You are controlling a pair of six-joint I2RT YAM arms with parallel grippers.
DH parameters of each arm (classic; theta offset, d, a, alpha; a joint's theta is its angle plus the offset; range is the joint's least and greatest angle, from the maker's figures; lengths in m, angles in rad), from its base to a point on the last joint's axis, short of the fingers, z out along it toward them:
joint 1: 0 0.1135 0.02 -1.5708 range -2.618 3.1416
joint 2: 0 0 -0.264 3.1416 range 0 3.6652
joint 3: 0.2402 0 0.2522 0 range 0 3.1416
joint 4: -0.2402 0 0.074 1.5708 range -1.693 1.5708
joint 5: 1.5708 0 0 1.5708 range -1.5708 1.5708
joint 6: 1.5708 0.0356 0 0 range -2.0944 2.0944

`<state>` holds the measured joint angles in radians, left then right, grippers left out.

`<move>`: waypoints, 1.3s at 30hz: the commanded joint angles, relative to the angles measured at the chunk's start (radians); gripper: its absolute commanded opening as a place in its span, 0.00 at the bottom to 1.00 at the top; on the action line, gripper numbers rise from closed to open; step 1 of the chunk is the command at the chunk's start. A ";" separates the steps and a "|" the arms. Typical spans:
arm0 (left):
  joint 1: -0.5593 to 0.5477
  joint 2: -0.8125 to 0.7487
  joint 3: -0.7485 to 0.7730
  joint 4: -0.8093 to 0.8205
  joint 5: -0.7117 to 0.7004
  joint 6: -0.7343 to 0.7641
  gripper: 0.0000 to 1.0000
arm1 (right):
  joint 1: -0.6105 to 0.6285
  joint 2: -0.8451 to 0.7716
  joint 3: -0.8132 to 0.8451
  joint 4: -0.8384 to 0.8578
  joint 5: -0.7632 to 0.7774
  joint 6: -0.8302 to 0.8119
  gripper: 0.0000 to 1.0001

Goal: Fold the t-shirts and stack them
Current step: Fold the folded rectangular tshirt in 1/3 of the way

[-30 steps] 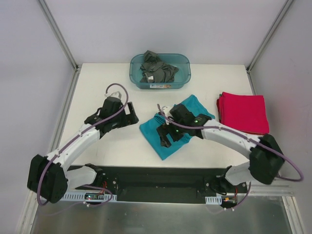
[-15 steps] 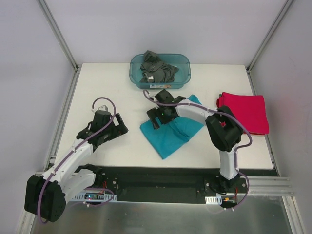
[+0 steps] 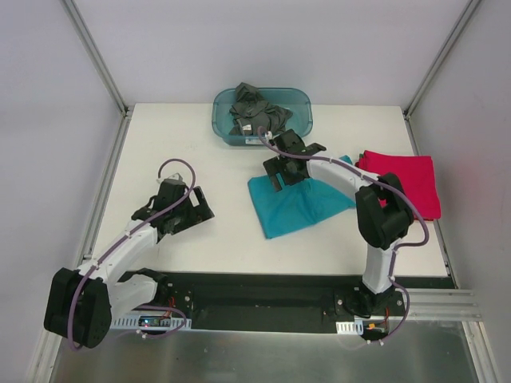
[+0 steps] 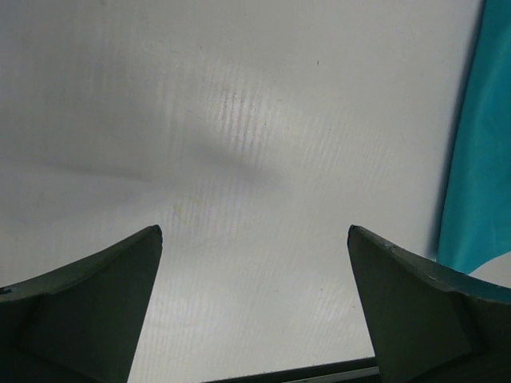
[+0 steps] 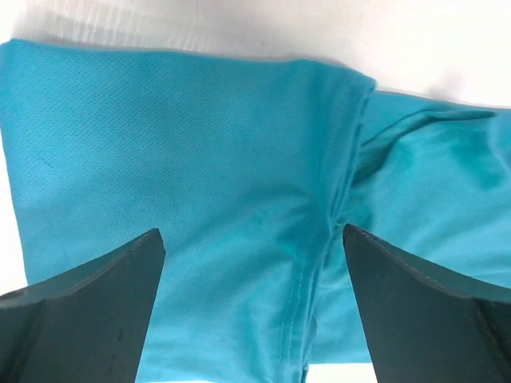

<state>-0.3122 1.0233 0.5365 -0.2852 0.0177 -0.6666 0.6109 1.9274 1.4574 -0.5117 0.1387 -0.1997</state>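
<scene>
Right wrist shows right tool (image 5: 252,230) spread wide above teal t-shirt (image 5: 176,144), left tool (image 4: 255,228) wide too.

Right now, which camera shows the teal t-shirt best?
Top external: the teal t-shirt shows nearly its whole outline beside the folded red t-shirts. Right wrist gives a close-up of fabric and seam, edges cropped. Left wrist catches only a sliver at frame right.

We see the teal t-shirt (image 3: 297,209) folded and flat mid-desk (image 3: 200,152), with a seam ridge and one bunched edge. Red t-shirts (image 3: 403,185) neatly stacked at the right, just beside it. Dark grey t-shirts (image 3: 254,112) crumpled in the tub (image 3: 302,126) at the back.
</scene>
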 commanded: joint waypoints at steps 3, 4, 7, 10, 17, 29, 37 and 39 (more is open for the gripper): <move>0.007 0.060 0.045 0.070 0.105 0.002 0.99 | 0.004 -0.093 -0.012 -0.079 0.145 0.014 0.96; 0.007 0.072 0.049 0.075 0.114 0.004 0.99 | 0.003 -0.093 -0.014 -0.088 0.156 0.017 0.96; 0.007 0.090 0.062 0.086 0.140 0.009 0.99 | 0.000 -0.084 -0.026 -0.108 0.278 0.026 0.96; 0.007 0.100 0.062 0.090 0.142 0.015 0.99 | -0.029 -0.070 -0.049 -0.108 0.274 0.019 0.96; 0.007 0.110 0.062 0.093 0.145 0.022 0.99 | -0.108 -0.064 -0.112 -0.126 0.286 0.046 0.96; 0.007 0.123 0.060 0.096 0.148 0.028 0.99 | -0.142 -0.206 -0.178 -0.090 0.160 0.036 0.96; 0.007 0.070 0.046 0.083 0.114 0.041 0.99 | -0.027 -0.361 -0.200 -0.123 0.254 0.016 0.96; 0.007 0.051 0.042 0.067 0.087 0.041 0.99 | 0.071 -0.357 -0.178 -0.134 0.248 -0.003 0.96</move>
<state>-0.3122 1.1233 0.5682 -0.2066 0.1486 -0.6498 0.5327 1.6180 1.2636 -0.6033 0.3679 -0.1684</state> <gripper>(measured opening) 0.990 0.958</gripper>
